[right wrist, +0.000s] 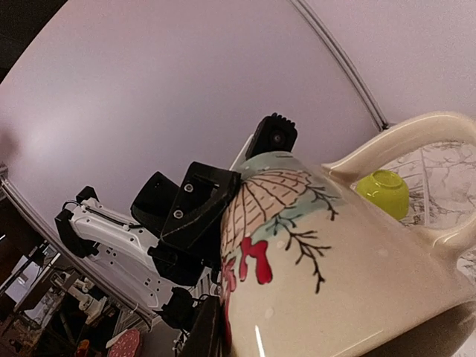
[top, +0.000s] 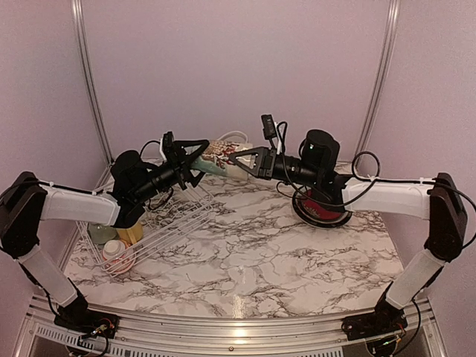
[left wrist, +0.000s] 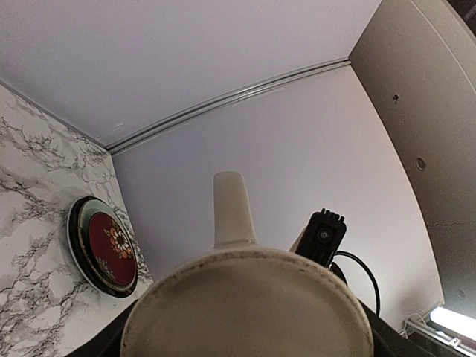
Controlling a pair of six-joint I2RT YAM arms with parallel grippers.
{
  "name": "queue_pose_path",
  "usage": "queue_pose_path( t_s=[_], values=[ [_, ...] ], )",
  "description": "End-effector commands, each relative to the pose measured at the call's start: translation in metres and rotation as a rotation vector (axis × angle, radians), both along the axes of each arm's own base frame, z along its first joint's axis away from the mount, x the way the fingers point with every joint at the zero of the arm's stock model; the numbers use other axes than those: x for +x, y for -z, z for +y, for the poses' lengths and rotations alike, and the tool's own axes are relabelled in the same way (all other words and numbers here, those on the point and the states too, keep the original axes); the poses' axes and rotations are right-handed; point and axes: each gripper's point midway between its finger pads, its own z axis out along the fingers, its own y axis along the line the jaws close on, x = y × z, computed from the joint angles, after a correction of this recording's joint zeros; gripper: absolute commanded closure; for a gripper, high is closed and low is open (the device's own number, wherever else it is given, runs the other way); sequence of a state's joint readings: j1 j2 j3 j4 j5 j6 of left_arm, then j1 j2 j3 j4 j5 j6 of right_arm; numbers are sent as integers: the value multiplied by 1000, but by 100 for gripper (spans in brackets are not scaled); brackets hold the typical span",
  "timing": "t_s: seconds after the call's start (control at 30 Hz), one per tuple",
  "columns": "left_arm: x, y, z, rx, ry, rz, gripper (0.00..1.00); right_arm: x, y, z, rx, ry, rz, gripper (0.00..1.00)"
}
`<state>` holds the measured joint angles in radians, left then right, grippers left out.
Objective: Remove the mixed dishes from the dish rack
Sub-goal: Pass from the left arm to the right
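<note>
Though arm-hidden overhead, red plate [left wrist: 105, 251] clear beyond mug [left wrist: 245, 309], left wrist

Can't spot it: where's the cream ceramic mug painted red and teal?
Top view: the cream ceramic mug is mid-air at centre back, between the left gripper and right gripper, by the far end of the white wire dish rack.

Glossy glazed ceramic mug [right wrist: 357, 282]; shiny marble-look table [top: 260, 253]; thin wht wire rack [top: 178, 219].

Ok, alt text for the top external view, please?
Two robot arms meet above the far side of a marble table, the left gripper and right gripper both at a patterned mug in mid-air. A white wire dish rack sits left, stacked plates right.
</note>
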<state>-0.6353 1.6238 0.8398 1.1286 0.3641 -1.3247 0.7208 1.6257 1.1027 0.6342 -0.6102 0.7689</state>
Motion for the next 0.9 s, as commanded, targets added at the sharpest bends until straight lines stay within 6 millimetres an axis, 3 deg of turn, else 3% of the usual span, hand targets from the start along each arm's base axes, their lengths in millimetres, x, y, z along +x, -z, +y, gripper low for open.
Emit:
queue_pose_path(
  t_s=[0.0,0.13,0.27,0.53,0.77,0.87],
  values=[
    [-6,-18,4,151,-46,-158,17,3,-29,-20,-52,134,-126,100],
    [5,3,22,347,-118,-137,3,7,-31,-44,-178,262,-207,100],
    [16,14,53,546,-229,-153,1,12,-20,-77,-370,404,-266,100],
    [18,-3,101,756,-379,-216,1,4,19,-143,-801,529,-274,100],
    [15,-25,116,827,-446,-283,1,-9,80,-158,-1155,372,-56,100],
    [16,-27,116,824,-447,-290,1,-1,87,-149,-1196,353,7,100]
  ],
)
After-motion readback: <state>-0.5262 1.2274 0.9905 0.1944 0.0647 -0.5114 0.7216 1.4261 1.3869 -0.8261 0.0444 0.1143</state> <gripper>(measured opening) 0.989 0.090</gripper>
